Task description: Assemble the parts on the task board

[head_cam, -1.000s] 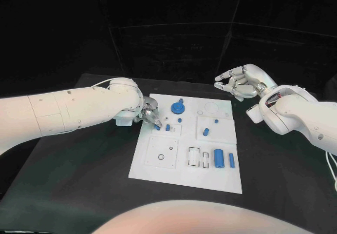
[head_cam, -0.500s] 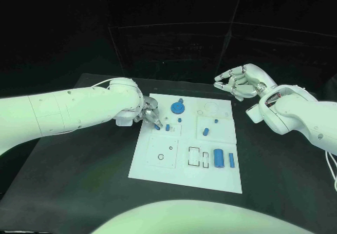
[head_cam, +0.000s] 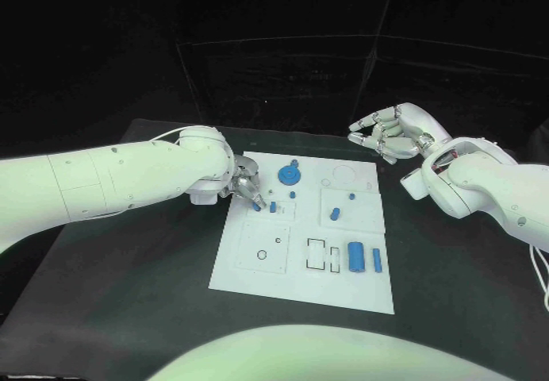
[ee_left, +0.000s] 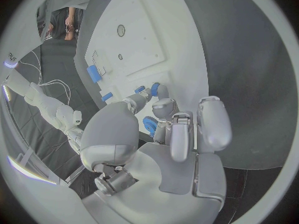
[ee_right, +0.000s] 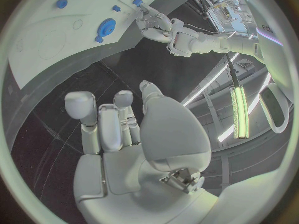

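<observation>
Blue against the white task board [head_cam: 300, 278], a small peg [head_cam: 256, 206] sits between the fingertips of my left hand [head_cam: 243, 187], pinched at the board's near-left upper corner, just beside a second small blue peg [head_cam: 272, 208] standing in its square recess; in the left wrist view the same peg [ee_left: 154, 89] shows at my fingertips, touching or nearly touching the board [ee_left: 181, 50]; whether it is already in its hole I cannot tell. My right hand [head_cam: 393, 133] hangs well apart, off the board's far right corner above the black table [head_cam: 126, 270], fingers curled loosely and holding nothing. Other parts wait on the board: a blue round gear piece [head_cam: 289, 173], a blue stub [head_cam: 335, 213], and two blue cylinders [head_cam: 357, 256] lying near the lower right. To do this step well, I judge I should keep the peg upright; bring it straight down over its hole; press gently rather than sideways so the neighbouring peg is not knocked; loosen my fingers only once it stands by itself.
</observation>
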Controlling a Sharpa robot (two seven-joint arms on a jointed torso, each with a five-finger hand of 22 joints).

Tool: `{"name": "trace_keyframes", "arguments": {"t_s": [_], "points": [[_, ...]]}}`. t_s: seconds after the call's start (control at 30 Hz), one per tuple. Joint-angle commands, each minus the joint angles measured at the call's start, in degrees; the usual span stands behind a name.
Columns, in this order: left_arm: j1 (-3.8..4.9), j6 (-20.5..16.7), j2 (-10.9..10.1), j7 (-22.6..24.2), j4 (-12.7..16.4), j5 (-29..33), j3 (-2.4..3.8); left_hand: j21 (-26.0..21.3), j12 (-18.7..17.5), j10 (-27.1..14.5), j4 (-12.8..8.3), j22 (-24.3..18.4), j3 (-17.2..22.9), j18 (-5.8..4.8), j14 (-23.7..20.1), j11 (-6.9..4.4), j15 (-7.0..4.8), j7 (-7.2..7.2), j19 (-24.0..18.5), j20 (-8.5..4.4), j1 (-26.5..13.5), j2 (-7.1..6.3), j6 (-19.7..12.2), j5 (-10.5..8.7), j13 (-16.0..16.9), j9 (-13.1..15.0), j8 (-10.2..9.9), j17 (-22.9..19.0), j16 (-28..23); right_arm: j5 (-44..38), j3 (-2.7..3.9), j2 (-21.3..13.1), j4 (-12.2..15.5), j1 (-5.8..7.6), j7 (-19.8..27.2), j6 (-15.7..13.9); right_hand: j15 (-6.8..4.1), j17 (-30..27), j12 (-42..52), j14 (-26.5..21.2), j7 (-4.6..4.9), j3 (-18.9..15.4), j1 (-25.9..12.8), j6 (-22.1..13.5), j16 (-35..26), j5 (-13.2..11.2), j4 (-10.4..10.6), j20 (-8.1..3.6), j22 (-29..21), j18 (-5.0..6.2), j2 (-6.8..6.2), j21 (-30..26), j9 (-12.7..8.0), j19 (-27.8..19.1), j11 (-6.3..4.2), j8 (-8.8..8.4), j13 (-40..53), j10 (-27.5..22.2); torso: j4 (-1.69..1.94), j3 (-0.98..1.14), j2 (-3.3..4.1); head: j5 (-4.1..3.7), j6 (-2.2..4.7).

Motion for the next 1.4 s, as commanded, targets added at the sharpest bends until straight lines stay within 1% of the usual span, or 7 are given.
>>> {"name": "trace_keyframes", "arguments": {"t_s": [0.03, 0.37, 0.87, 1.03, 1.23, 1.3, 1.4], "points": [[0.03, -0.6, 0.2, 0.0, 0.0, -0.1, 0.01, 0.3, 0.3, 0.4, 0.5, 0.1, -0.7, -1.13, 6.2, -0.01, -0.38, 0.07, 0.2, -0.07, -0.3, 0.52, 0.3, 0.1, 0.1, -0.1, -0.1, 15.1, 0.2, 0.2, 0.03, 0.0, 0.0, 0.11, 0.4, 0.2, -0.45, -0.1, 0.0, 2.1, -0.07, 0.1, -0.1, -0.2, -0.2, 0.2, 0.2, -0.23, 0.0, 0.34, 0.11, -0.4, -0.1, 0.1, 0.14, 0.23, 0.0, -0.3, -0.02, 0.01, 0.01, -0.05, -0.04], [0.04, 0.3, 0.4, -0.2, -0.5, -0.2, 0.02, 0.2, 0.1, 0.4, 3.1, 0.3, -3.1, -1.13, 6.2, 0.16, -0.28, 0.23, 0.2, -0.01, -3.2, 1.44, 0.6, 0.08, -0.1, -0.5, -0.4, 15.1, 0.2, 0.2, 0.03, -0.2, 0.2, 0.11, 0.3, 0.1, -0.44, -0.2, -0.2, 2.1, -0.07, 0.1, -0.1, -0.2, -0.3, 0.2, 0.3, -0.23, -0.2, 0.37, 0.12, -0.5, -0.1, 0.0, 0.15, 0.23, -0.2, -0.4, 0.02, 0.03, -0.02, -0.19, -0.16], [0.04, 1.3, 0.6, -0.4, -1.3, -0.2, 0.02, 0.1, 0.0, 0.3, 5.1, 0.3, -6.5, -1.11, 6.2, 0.32, -0.19, 0.41, 0.2, 0.06, -5.8, 0.62, 0.7, 0.06, -0.3, -0.6, -0.6, 15.1, 0.2, 0.2, 0.03, -0.5, 0.3, 0.12, 0.1, 0.2, -0.44, -0.2, -0.2, 2.1, -0.07, 0.1, -0.1, -0.2, -0.3, 0.2, 0.3, -0.23, -0.2, 0.37, 0.12, -0.5, -0.1, 0.0, 0.15, 0.23, -0.2, -0.4, 0.01, 0.02, -0.02, -0.44, -0.2], [0.04, 0.4, 0.6, -0.3, -1.2, -0.2, 0.02, -0.1, -0.3, -0.1, 6.4, 0.2, -9.9, -1.06, 6.2, 0.31, -0.23, 0.4, 0.1, 0.05, -7.2, -0.14, 0.6, 0.08, -0.7, -0.7, -0.6, 15.1, 0.2, 0.2, 0.03, -0.5, 0.3, 0.12, 0.1, 0.2, -0.44, -0.3, -0.3, 2.0, -0.06, 0.1, -0.1, -0.2, -0.4, 0.3, 0.3, -0.23, -0.3, 0.38, 0.13, -0.5, -0.1, 0.0, 0.15, 0.24, -0.3, -0.5, 0.05, -0.01, 0.0, -0.49, -0.12], [0.03, -2.8, 0.3, -0.1, -1.0, 0.7, 0.02, -0.3, -0.6, -0.5, 7.9, 0.1, -13.6, -1.03, 6.2, 0.29, -0.27, 0.4, 0.1, 0.0, -7.6, 0.48, 0.2, 0.07, -1.2, -0.8, -0.7, 15.1, 0.2, 0.2, 0.03, -0.5, 0.3, 0.12, 0.0, 0.2, -0.44, -0.2, -0.4, 2.0, -0.06, 0.1, -0.1, -0.2, -0.4, 0.3, 0.3, -0.23, -0.5, 0.41, 0.14, -0.6, -0.1, -0.1, 0.15, 0.24, -0.4, -0.5, 0.04, -0.03, -0.01, -0.47, -0.07], [0.03, -4.9, 0.0, 0.3, -0.9, 1.9, 0.03, -0.6, -1.6, -1.3, 8.2, -0.2, -14.8, -0.97, 6.2, 0.43, -0.17, 0.59, 0.0, 0.02, -7.1, 0.79, -0.4, 0.09, -2.7, -0.9, -1.0, 15.1, 0.2, 0.2, 0.03, -0.5, 0.2, 0.12, 0.0, 0.2, -0.44, -0.2, -0.4, 2.0, -0.06, 0.1, -0.1, -0.3, -0.4, 0.4, 0.3, -0.23, -0.4, 0.4, 0.17, -0.6, -0.1, -0.1, 0.15, 0.25, -0.4, -0.5, 0.03, -0.03, -0.03, -0.48, -0.04], [0.03, -8.9, -0.7, 1.4, -0.5, 4.7, 0.04, -2.8, -7.6, -6.4, 8.5, -2.4, -16.5, -0.56, 5.9, 1.29, 0.42, 1.6, -0.9, 0.36, -5.7, 0.95, -3.0, 0.1, -11.4, -1.6, -2.5, 14.1, -0.4, 0.2, 0.03, -0.4, 0.2, 0.12, 0.0, 0.3, -0.44, -0.2, -0.4, 2.0, -0.06, 0.1, -0.1, -0.3, -0.4, 0.4, 0.3, -0.23, -0.4, 0.4, 0.17, -0.6, -0.1, -0.1, 0.15, 0.25, -0.4, -0.5, 0.05, -0.06, -0.06, -0.59, 0.05]]}}
